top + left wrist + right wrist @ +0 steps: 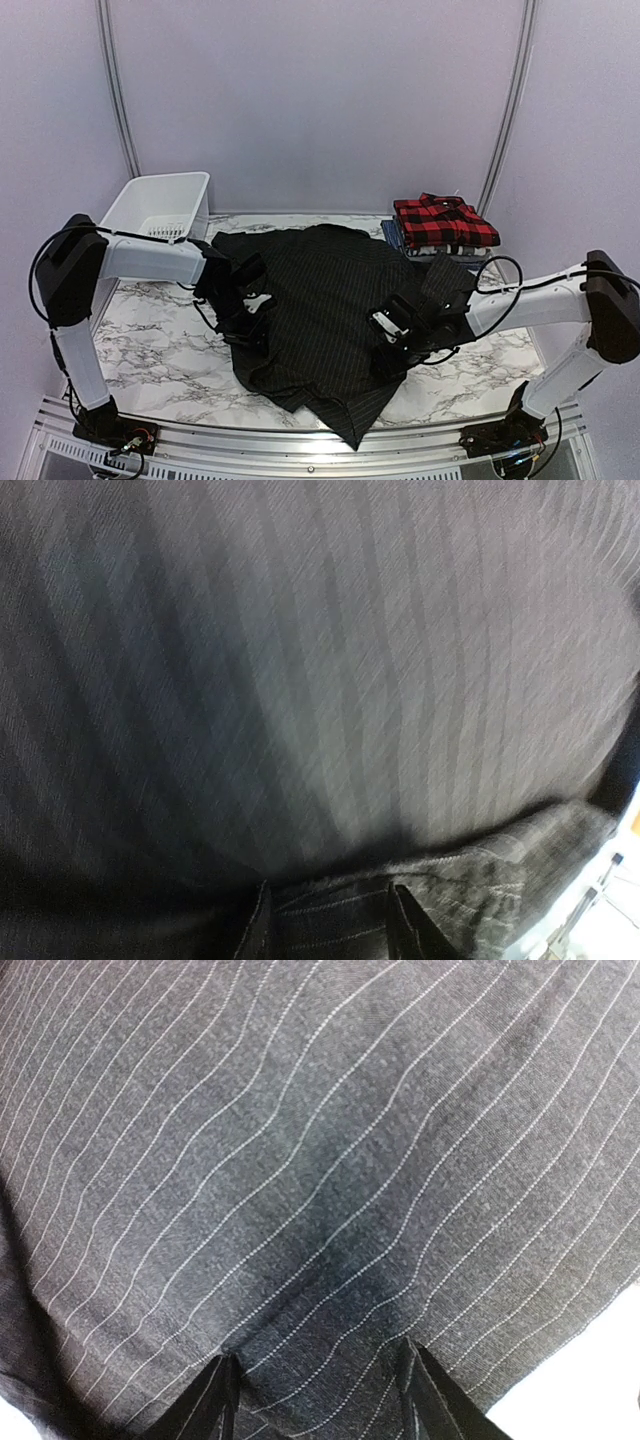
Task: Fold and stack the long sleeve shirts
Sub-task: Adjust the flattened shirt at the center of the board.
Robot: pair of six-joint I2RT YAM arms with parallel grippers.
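The large black pinstriped shirt (320,300) lies spread and rumpled over the middle of the marble table, one corner hanging over the near edge. My left gripper (248,318) is down on its left part and my right gripper (388,352) is on its right part. In the left wrist view the left gripper (330,900) is open, with dark pinstriped cloth (320,680) filling the view and a fold between the fingers. In the right wrist view the right gripper (318,1360) is open, its fingers apart on flat pinstriped cloth (300,1140). A red-and-black plaid shirt (445,222) tops a folded stack at the back right.
A white plastic bin (160,205) stands at the back left corner. Under the plaid shirt lie other folded shirts (398,238), only their edges showing. Bare marble table (160,340) shows left of the black shirt and at the front right.
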